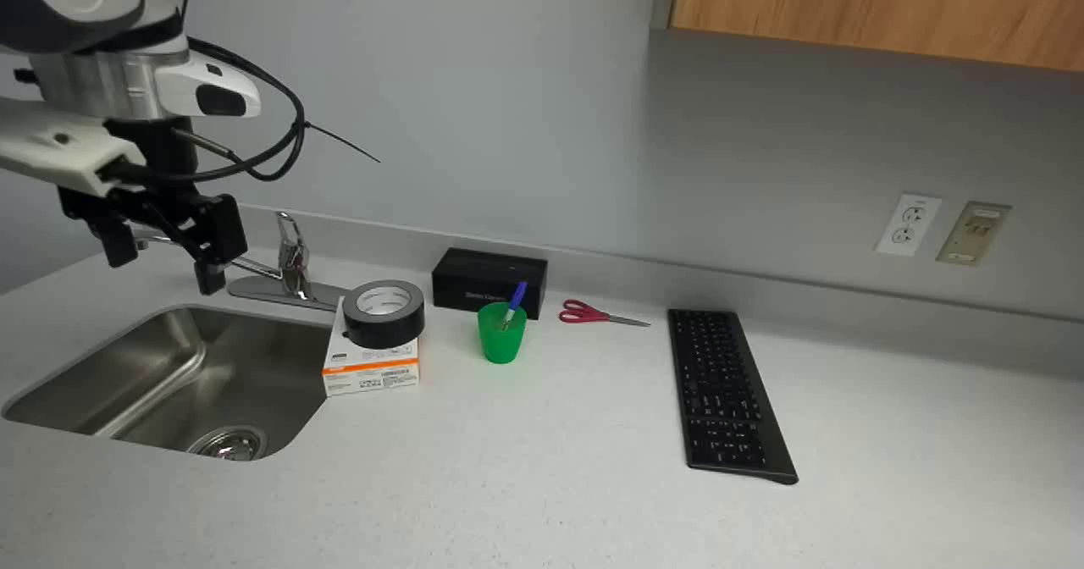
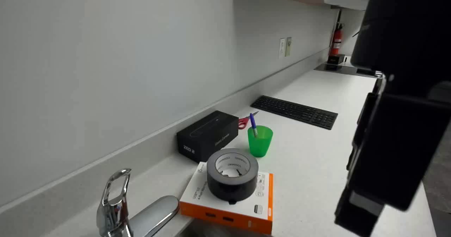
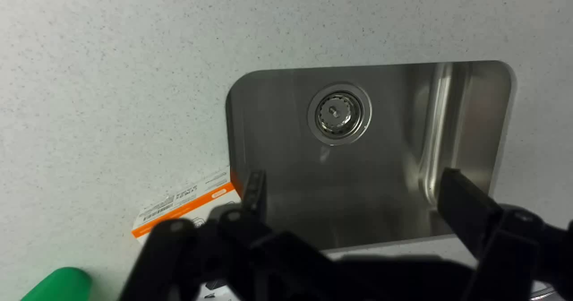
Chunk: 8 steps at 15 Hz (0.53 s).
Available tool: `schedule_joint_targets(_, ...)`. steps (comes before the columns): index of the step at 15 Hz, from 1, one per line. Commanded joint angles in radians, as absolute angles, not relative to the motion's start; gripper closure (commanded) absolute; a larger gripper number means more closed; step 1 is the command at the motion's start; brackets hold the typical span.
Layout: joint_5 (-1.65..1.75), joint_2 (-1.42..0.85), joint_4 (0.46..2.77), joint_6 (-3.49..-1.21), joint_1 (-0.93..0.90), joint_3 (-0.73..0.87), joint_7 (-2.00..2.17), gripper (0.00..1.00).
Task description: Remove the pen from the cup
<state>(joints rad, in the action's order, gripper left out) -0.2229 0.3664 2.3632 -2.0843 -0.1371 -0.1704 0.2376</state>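
High over the sink (image 3: 380, 157) hangs the tool (image 1: 166, 265), fingers wide apart! And the pen (image 1: 515, 299)? Well away from the tool, off to the side, tilted in the green cup (image 1: 501, 339), blue end poking above the rim. That cup stands upright on the worktop (image 1: 550, 467) near the black box (image 2: 208, 136), and in an exterior view the tape roll (image 1: 385, 329) shows between it and the tool.

The pale counter (image 1: 542, 476) carries an orange-edged box (image 1: 373, 367), a black box (image 1: 484, 278), green cup (image 1: 500, 340), scissors (image 1: 603, 317) and keyboard (image 1: 727, 395).
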Motion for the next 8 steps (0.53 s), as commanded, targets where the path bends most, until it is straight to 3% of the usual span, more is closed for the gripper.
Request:
schedule_joint_targets(1, -0.222, 0.366, 2.362, -2.082, -0.138, -0.170, 0.238, 0.00)
schedule_joint_targets(8, -0.154, 0.338, 2.340, -2.111, -0.091, -0.153, 0.253, 0.00)
